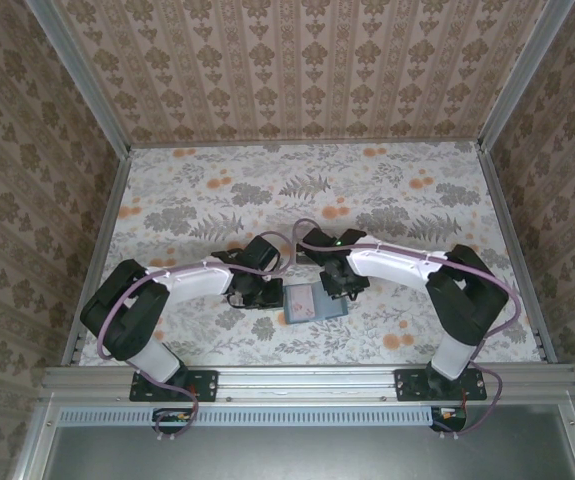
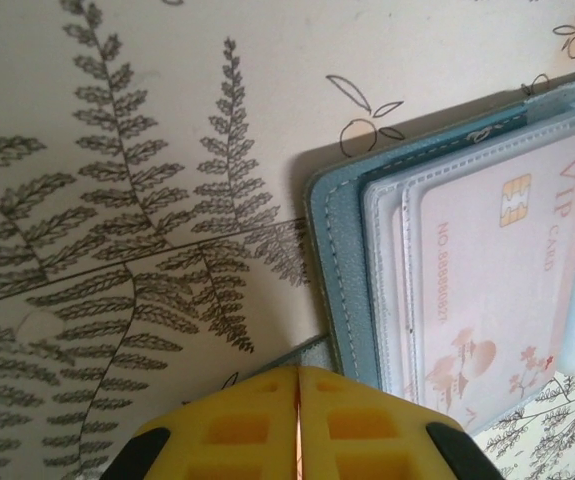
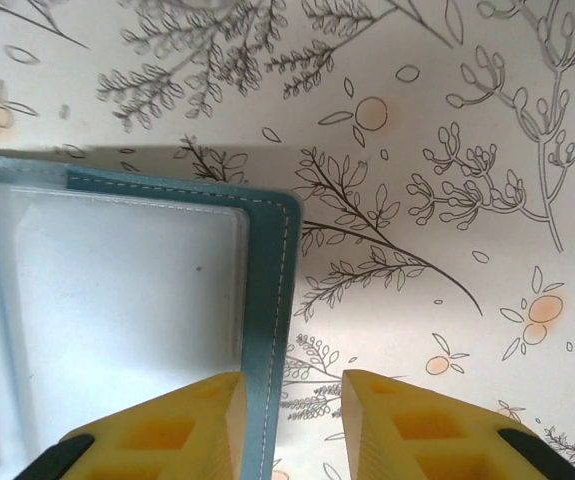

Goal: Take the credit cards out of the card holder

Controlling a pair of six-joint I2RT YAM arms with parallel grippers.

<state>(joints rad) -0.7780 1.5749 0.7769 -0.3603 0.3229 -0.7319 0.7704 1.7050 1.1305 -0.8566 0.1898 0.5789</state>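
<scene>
Currently the open card holder lies flat on the bench between the arms, a pink credit card sleeved inside; the left fingers sit shut, apparently empty, by one edge, the right fingers part-open astride the other, so tugging the card may drag the unpinned holder.

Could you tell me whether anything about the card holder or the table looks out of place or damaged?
Nothing stands out. The card holder lies open and flat on the table, and the pink card sits straight in its clear sleeve; no tears or spills show.
</scene>
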